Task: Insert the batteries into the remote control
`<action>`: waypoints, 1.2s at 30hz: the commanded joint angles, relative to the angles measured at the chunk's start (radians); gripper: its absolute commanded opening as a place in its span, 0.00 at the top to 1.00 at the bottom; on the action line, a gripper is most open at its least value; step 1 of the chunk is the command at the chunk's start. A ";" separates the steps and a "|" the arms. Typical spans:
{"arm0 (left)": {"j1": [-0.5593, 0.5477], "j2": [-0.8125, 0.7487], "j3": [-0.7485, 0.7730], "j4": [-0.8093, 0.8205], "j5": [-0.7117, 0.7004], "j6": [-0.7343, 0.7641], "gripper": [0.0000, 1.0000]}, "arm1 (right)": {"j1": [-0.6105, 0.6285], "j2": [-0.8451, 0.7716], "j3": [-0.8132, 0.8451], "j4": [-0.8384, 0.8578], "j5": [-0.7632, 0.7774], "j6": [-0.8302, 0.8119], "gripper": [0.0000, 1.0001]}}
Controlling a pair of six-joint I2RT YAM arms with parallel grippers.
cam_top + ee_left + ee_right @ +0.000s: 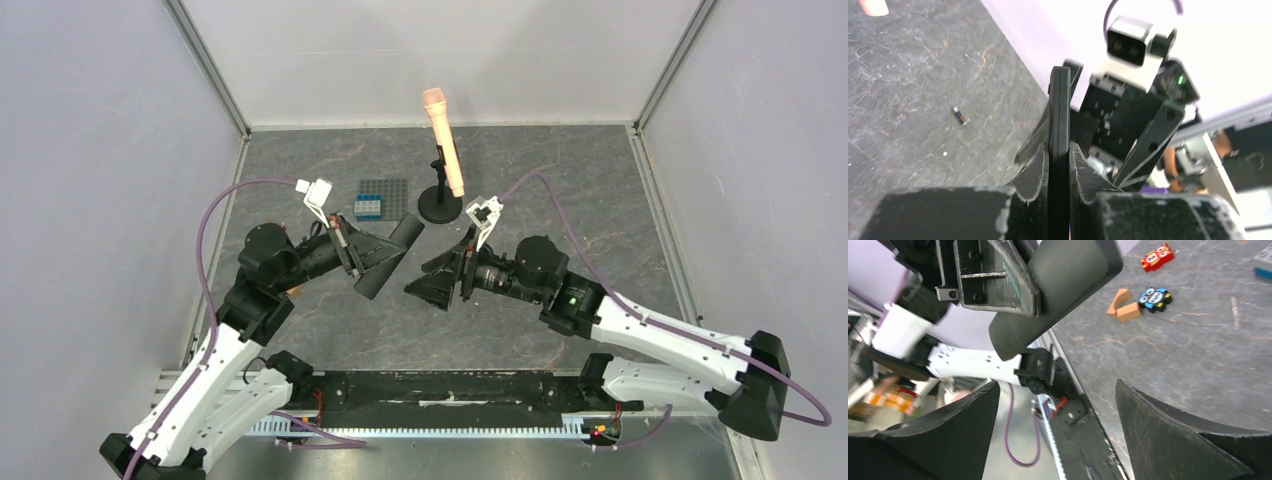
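My left gripper [378, 258] is shut on the remote control [392, 256], a slim black bar held above the table, slanting from upper right to lower left. In the left wrist view the remote [1059, 115] stands edge-on, clamped between the fingers of that gripper [1059, 152]. One battery [959, 115], a tiny dark cylinder with a paler tip, lies on the table to the left of it. My right gripper [428, 286] is open and empty, just right of the remote's lower end. In the right wrist view the remote [1058, 287] hangs above the wide-open right gripper [1055, 432].
A peach microphone [442, 140] on a black stand [440, 210] stands behind the grippers. A grey stud plate [390, 190] with a blue brick [369, 207] lies to its left. Small toy blocks, red [1158, 257], blue [1154, 297] and orange [1122, 307], lie on the table.
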State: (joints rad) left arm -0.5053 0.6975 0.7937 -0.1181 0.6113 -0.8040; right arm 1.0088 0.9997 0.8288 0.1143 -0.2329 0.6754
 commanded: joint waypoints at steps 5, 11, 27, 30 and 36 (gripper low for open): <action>0.004 0.009 -0.058 0.276 -0.183 -0.413 0.98 | 0.083 0.120 -0.005 0.484 0.066 0.348 0.15; 0.002 -0.029 -0.082 0.276 -0.231 -0.468 0.98 | 0.105 0.197 0.003 0.572 0.079 0.489 0.22; 0.003 -0.102 -0.138 0.298 -0.249 -0.515 0.91 | 0.106 0.286 0.048 0.606 0.062 0.523 0.87; 0.002 -0.104 -0.100 0.226 -0.238 -0.440 0.67 | 0.106 0.263 0.039 0.543 0.049 0.488 1.00; 0.004 -0.060 0.072 -0.076 -0.161 -0.161 0.43 | 0.093 0.249 0.083 0.386 -0.129 0.375 1.00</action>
State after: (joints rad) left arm -0.5053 0.6125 0.7254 0.0021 0.3985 -1.1946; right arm 1.1107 1.2766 0.8490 0.5953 -0.2134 1.1625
